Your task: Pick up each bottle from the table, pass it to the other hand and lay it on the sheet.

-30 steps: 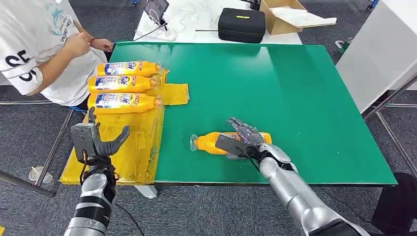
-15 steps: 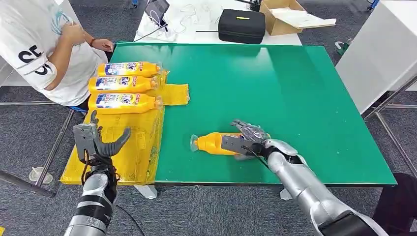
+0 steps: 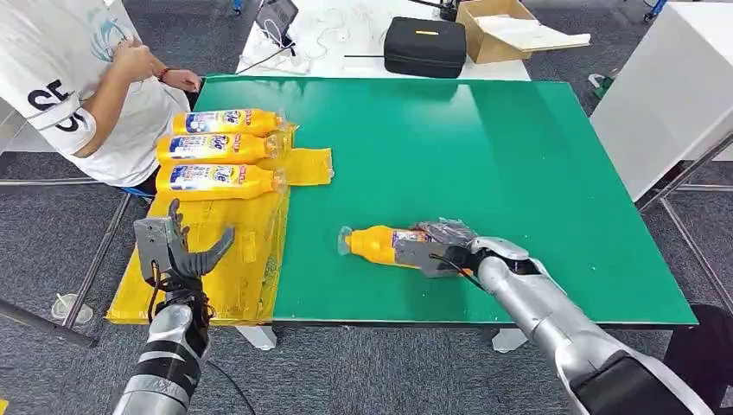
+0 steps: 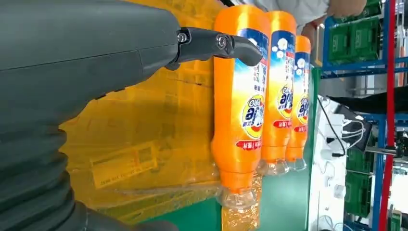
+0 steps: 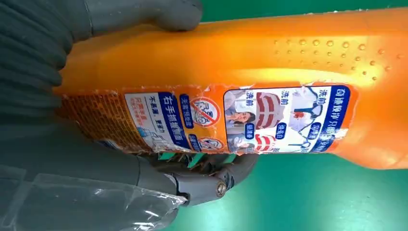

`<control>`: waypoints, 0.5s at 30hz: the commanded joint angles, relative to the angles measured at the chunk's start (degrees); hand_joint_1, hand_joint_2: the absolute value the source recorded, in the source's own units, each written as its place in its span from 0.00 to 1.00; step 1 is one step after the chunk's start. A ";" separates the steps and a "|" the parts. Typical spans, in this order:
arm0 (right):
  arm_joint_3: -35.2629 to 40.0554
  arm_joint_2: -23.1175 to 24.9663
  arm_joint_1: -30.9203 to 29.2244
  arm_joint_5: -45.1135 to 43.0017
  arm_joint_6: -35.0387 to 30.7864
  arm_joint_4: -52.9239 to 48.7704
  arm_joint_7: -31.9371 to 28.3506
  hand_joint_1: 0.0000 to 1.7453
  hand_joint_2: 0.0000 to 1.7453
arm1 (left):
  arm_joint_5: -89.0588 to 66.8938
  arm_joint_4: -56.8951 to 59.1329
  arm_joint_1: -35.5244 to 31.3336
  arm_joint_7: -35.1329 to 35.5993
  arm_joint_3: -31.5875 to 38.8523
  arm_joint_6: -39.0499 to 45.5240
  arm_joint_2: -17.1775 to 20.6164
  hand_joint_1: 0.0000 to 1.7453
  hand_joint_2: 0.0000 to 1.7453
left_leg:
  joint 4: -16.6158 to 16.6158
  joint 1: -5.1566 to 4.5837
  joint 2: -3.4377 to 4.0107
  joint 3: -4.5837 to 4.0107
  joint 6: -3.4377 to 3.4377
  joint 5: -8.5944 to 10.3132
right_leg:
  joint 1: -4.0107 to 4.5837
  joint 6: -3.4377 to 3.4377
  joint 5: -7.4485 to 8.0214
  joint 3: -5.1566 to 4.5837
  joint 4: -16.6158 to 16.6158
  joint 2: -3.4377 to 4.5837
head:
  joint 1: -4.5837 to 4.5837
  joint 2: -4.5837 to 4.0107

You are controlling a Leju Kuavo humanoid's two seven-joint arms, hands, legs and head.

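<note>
Bottle (image 3: pixel 380 245) number four lies on its side on the green table (image 3: pixel 484 147), cap pointing toward the yellow sheet (image 3: pixel 226 259), with the right hand (image 3: pixel 439 248) wrapped round its base end. The right wrist view shows the thumb over one flank of the orange body (image 5: pixel 269 62) and dark fingers (image 5: pixel 211 178) curling under the labelled side, so the hand is closed on the bottle. A second ago that hand lay over the top of the bottle with its fingers splayed; since then it has settled lower and further round the base, and the bottle has shifted slightly along the table. I read this as the grasp having just been completed. Whether the bottle is already clear of the table I cannot tell from the head view; it looks to be resting there or barely raised.

Over the near part of the sheet the left hand (image 3: pixel 177 248) waits with fingers spread and nothing in them, almost where it was a second ago. Three bottles (image 3: pixel 216 149) already lie side by side on the far part of the sheet, just beyond that hand, and a person (image 3: pixel 78 86) sits at the far left corner of the table.

For the task, the pick is nearly done; what follows is the lift and the pass across to the waiting left hand.
</note>
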 commanded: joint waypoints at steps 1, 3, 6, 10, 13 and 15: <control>4.82 1.98 2.76 -1.87 -2.22 8.08 -0.78 1.00 1.00 | 0.10 5.91 -3.01 0.44 -0.56 -0.33 0.21 0.00 1.00 | -0.13 0.06 -0.11 0.26 0.03 0.00 | 0.09 -0.09 -0.03 0.33 -0.16 -0.18 | 0.02 0.00; 4.09 2.37 3.24 -2.61 -3.46 7.63 -1.24 1.00 1.00 | 0.19 5.83 -2.94 0.38 -0.57 -0.33 0.28 0.00 1.00 | -0.16 0.06 -0.08 0.35 0.02 0.01 | 0.10 -0.10 -0.02 0.39 -0.18 -0.17 | 0.02 0.00; -7.60 5.57 9.35 -6.38 -18.99 -1.21 -3.91 1.00 1.00 | 1.10 2.35 -0.75 0.76 -0.23 -1.33 0.35 0.00 1.00 | -0.12 0.08 0.01 0.37 0.01 -0.03 | 0.13 -0.09 -0.01 0.36 -0.15 -0.09 | 0.02 0.00; -19.12 10.76 17.45 -1.51 -29.78 -21.67 -3.74 1.00 1.00 | 4.27 -4.90 3.35 3.43 -0.20 -5.81 -0.13 0.00 1.00 | -0.12 0.08 0.35 0.36 0.00 -0.09 | 0.14 -0.12 0.00 0.23 -0.09 0.21 | 0.02 0.00; -22.70 12.10 18.60 -1.42 -34.52 -23.64 -6.83 1.00 1.00 | 6.21 -5.01 3.39 4.22 -0.24 -8.36 -0.22 0.00 1.00 | -0.01 0.05 0.33 0.10 0.00 -0.13 | 0.11 -0.12 -0.05 0.00 0.08 0.19 | 0.00 0.00; -28.95 16.01 21.22 1.46 -46.29 -28.91 -13.87 1.00 1.00 | 10.48 -6.86 4.54 5.51 -1.81 -14.04 -0.15 0.00 1.00 | -0.06 0.05 0.08 -0.10 -0.01 -0.04 | 0.10 -0.09 -0.02 -0.17 0.02 -0.02 | -0.02 0.00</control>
